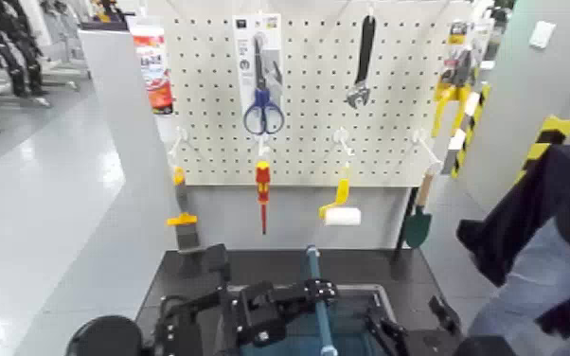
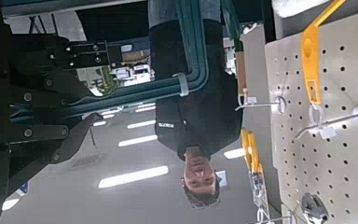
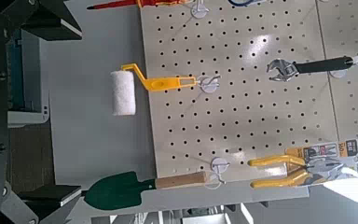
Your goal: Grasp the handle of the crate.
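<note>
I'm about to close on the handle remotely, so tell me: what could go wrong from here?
1. The thin handle stands upright over the crate. The left gripper, open by it, might nudge it flat instead of clamping.
2. A person stands close on the right, near the idle right gripper. Any wide arm swing could hit them.

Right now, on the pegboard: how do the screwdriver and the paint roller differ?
The screwdriver hangs straight down, tip lowest; the paint roller hangs with its handle slanted and its roll lying level at the bottom.
The screwdriver has a red-and-yellow grip and a thin red shaft; the roller has a yellow handle and a fat white roll.
The screwdriver is left of the roller, under the scissors.
Both hang from white hooks on the lower row.
</note>
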